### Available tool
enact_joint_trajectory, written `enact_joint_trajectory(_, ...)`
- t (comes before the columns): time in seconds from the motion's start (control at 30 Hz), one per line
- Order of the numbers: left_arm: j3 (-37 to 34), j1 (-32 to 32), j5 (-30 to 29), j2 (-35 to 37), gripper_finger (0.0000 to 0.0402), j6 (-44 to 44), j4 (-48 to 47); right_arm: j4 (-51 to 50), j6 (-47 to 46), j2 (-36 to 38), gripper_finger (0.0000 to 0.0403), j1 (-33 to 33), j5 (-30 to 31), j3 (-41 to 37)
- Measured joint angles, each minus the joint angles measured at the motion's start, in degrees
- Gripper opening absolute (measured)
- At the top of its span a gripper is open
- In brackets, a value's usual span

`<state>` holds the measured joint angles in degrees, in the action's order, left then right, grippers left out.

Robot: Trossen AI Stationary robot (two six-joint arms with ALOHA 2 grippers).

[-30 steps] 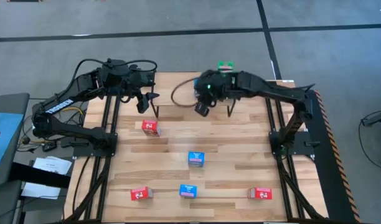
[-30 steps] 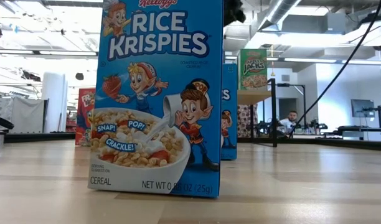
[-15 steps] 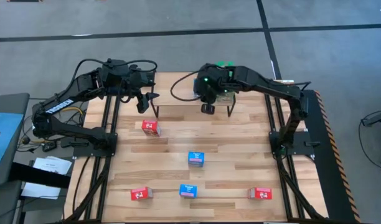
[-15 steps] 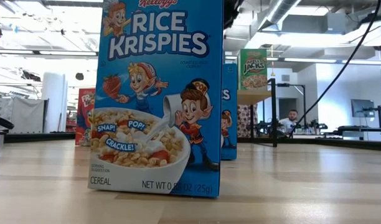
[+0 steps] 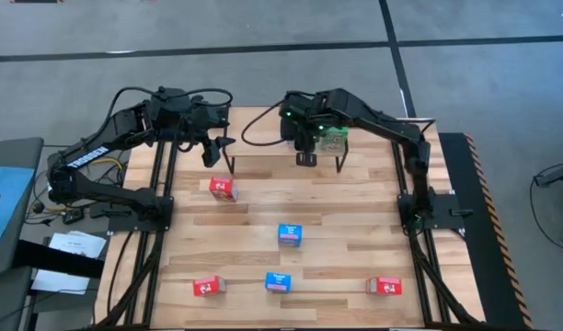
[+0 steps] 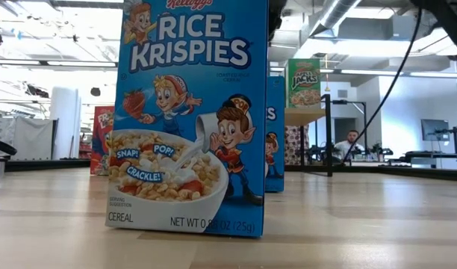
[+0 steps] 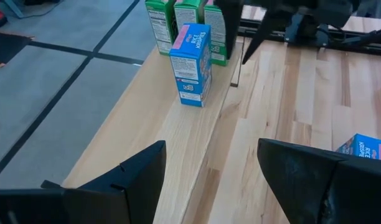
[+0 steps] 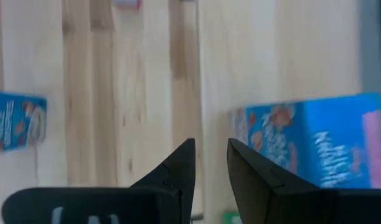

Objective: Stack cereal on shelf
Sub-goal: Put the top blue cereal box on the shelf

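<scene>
The shelf [image 5: 263, 145] stands at the table's far middle. Green cereal boxes [image 5: 333, 140] and one blue box [image 7: 190, 65] stand upright on its top. The green ones also show in the left wrist view [image 7: 178, 18]. Three red boxes [image 5: 223, 188] [image 5: 208, 287] [image 5: 384, 286] and two blue boxes [image 5: 290, 234] [image 5: 278, 281] stand on the table. My right gripper [image 5: 304, 156] points down at the shelf's near edge, empty, with only a narrow gap between its fingers [image 8: 210, 162]. My left gripper [image 5: 215, 147] hangs open and empty left of the shelf.
In the low view a blue box [image 6: 191, 112] fills the front, with another blue box [image 6: 274, 134] and a red one [image 6: 101, 138] behind it. The shelf's black legs [image 5: 234, 165] [image 5: 341, 165] stand on the table. Bare wood lies between the boxes.
My right arm has turned its wrist over the shelf. Its gripper has turned from slanting to pointing straight down, staying at the shelf's near edge. No box has moved.
</scene>
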<state>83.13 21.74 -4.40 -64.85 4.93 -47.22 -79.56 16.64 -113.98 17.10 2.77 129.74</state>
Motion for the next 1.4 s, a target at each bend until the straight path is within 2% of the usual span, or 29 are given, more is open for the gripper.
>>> enact_joint_trajectory(0.77, 0.0, 0.0, 0.0, 0.0, 0.0242, 0.0, 0.0, -1.7, -2.5, -6.0, 0.0117, 0.4, 2.2, 0.1)
enact_joint_trajectory(1.4, 0.0, 0.0, 0.0, 0.0, 0.0242, 0.0, 0.0, -0.8, -0.9, -6.5, 0.0117, 2.3, 4.8, 0.3)
